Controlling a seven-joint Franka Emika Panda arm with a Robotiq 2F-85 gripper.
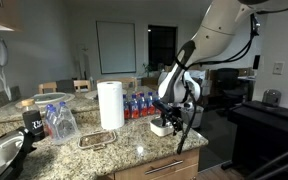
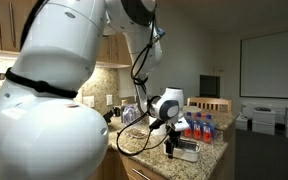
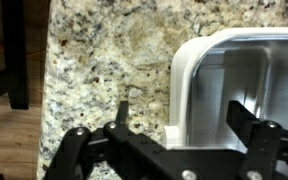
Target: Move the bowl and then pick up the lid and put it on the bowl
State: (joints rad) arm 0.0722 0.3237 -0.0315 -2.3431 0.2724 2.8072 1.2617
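The hand [image 3: 182,112] hangs released, astride one wall of the bowl [image 3: 187,75] on the counter [image 3: 94,60]: the bowl-moving step. Next, I judge, it must rise clear of that wall, leaving the bowl where it is

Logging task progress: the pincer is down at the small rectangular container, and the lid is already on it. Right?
No. The pincer is at the container, but the lid lies on the counter by the paper towel roll, as an exterior view shows; the wrist view shows the container uncovered.
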